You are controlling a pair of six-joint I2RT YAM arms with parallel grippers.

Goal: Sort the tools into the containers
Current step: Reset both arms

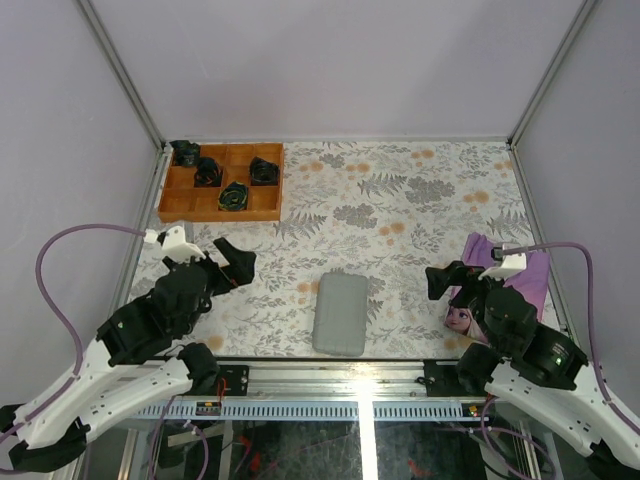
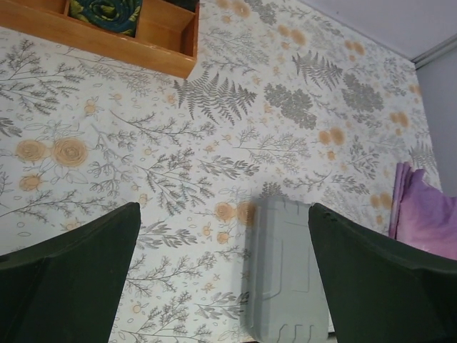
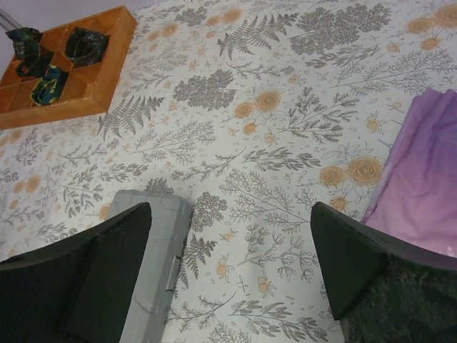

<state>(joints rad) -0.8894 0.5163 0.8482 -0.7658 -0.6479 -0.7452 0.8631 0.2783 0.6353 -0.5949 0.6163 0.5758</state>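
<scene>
Both the left fingers [image 2: 68, 282] and right fingers [image 3: 78, 279] stand spread wide, holding nothing. The closed grey case [image 1: 340, 313] lies flat on the table [image 1: 400, 215] between the two pairs, just ahead. It looks like stiff, light, slippery plastic; I'd pinch across its long edges.

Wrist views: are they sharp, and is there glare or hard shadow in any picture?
Top external: even, soft light; glare only on the metal rail; the grey case throws a faint shadow. Left wrist: the printed cloth is sharp, the left fingers are dark, featureless. Right wrist: the same, the right fingers nearly black.
</scene>
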